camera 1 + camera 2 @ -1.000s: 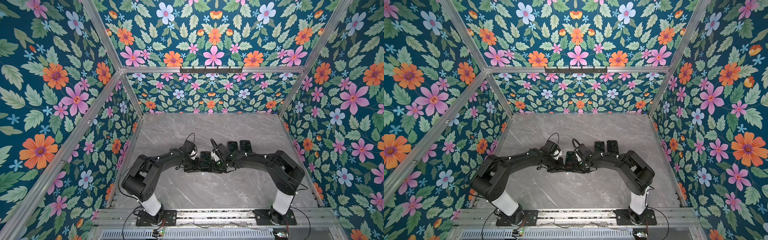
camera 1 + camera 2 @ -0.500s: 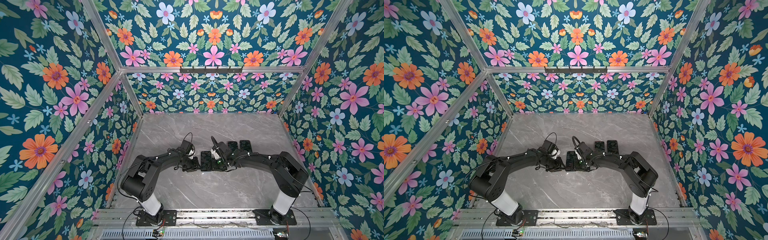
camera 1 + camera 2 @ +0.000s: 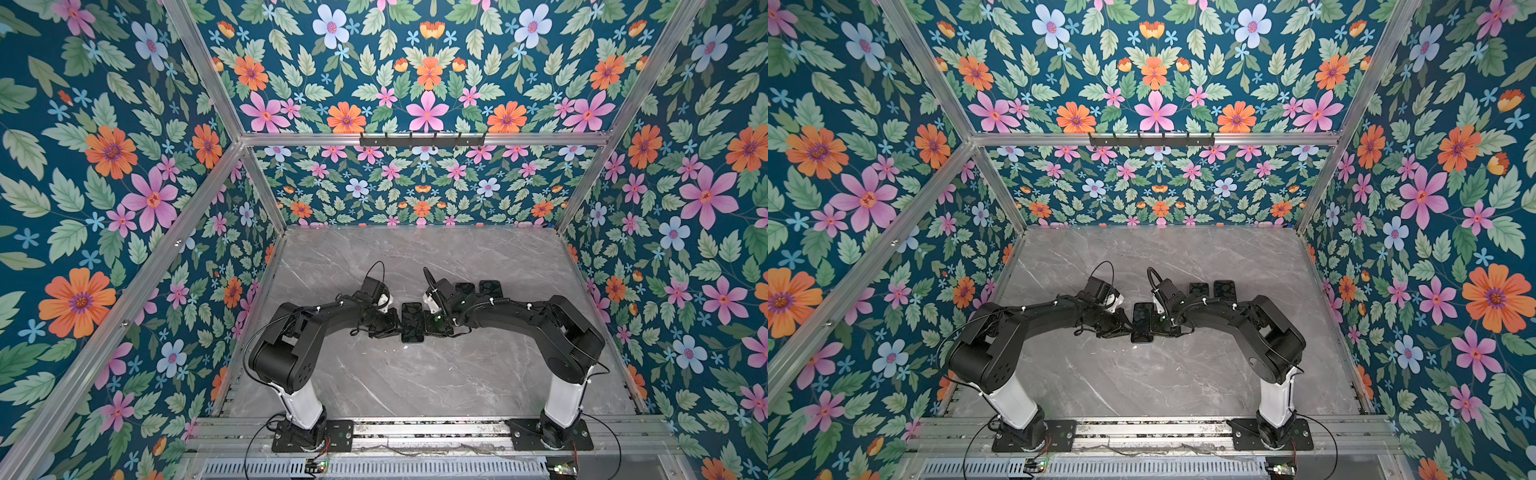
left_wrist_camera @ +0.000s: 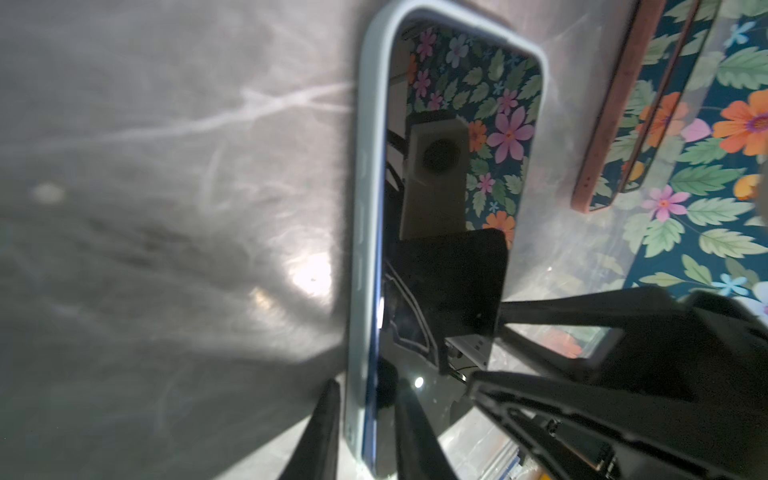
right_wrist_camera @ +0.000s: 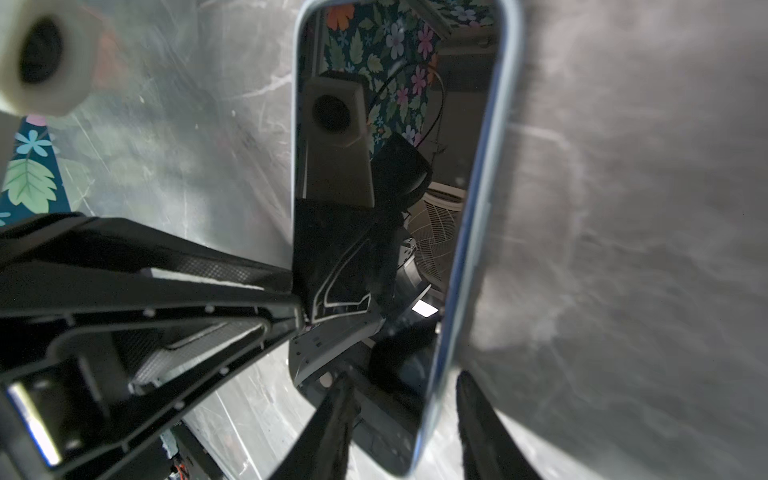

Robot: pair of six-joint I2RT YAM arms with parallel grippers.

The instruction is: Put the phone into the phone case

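The phone (image 3: 412, 322) lies flat and screen-up on the grey marbled counter (image 3: 415, 386). It sits a little below the middle of the frame in both top views, with its long axis pointing toward the back wall. A pale blue phone case (image 4: 370, 166) runs around its rim. The left wrist view shows that rim along 1 long side and around the far corners, and the phone sits inside it. Whether every edge is pressed fully home cannot be told.

The 2 arms meet over the phone from either side. The left tool (image 4: 368, 388) reaches in from the left of the frame. Its jaws stand narrowly apart, with 1 finger (image 4: 324, 432) outside the cased edge and the other over the glass. Whether they pinch that edge I cannot tell.

The right tool (image 5: 404, 374) comes in from the right of the frame at the opposite long edge. Its jaws are partly open and wider than the edge between them, and a sliver of counter shows beside the outer finger (image 5: 486, 432). It has hold of nothing.

Just behind the right arm, right of centre in the top views, 2 more dark handsets (image 3: 464, 289) lie side by side on the counter. In the left wrist view, a reddish-brown case (image 4: 598, 133) shows near the phone but apart from it.
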